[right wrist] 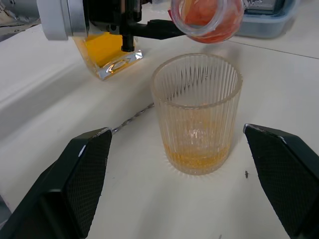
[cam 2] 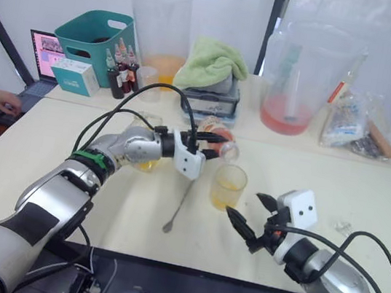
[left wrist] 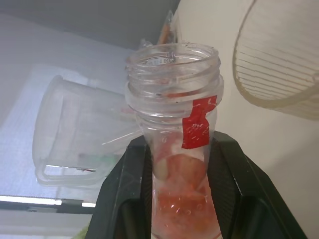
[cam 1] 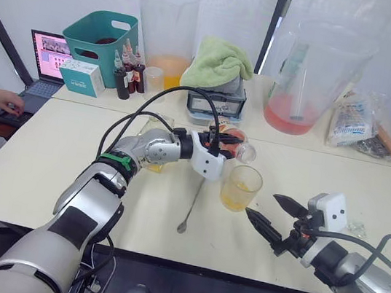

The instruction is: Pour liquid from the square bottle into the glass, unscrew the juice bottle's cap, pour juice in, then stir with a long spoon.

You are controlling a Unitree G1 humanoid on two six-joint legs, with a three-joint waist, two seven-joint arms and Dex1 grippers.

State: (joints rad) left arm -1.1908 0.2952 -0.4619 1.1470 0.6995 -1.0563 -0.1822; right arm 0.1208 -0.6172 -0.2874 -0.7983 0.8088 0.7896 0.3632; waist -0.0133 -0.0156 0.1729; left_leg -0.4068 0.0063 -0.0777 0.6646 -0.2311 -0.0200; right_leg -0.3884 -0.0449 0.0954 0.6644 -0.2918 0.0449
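The left gripper [cam 1: 229, 145] is clamped on the neck of the juice bottle [cam 1: 234, 143], one black finger on each side of it just below the threaded mouth, as the left wrist view confirms. The bottle's cap is already off; the mouth is open. The bottle lies close to horizontal, its long axis running from the gripper toward the robot's right, with the open mouth leading and sitting just above and slightly behind the far rim of the glass [cam 1: 240, 187]. Pink-red liquid sits in the neck, but no stream into the glass is visible. The glass stands upright on the table [cam 1: 48, 146] and holds a shallow layer of yellow-orange liquid at the bottom. The square bottle [right wrist: 106, 53] stands upright behind the left wrist, well clear of the pour. The long spoon [cam 1: 193, 204] lies flat on the table just to the left of the glass, bowl end toward the robot. The right gripper [cam 1: 271, 212] hovers above the table, near the glass on its right, fingers spread wide and holding nothing. In judgement, the pour depends on the mouth being brought squarely over the glass opening before further tilt; at present it is still behind the rim.
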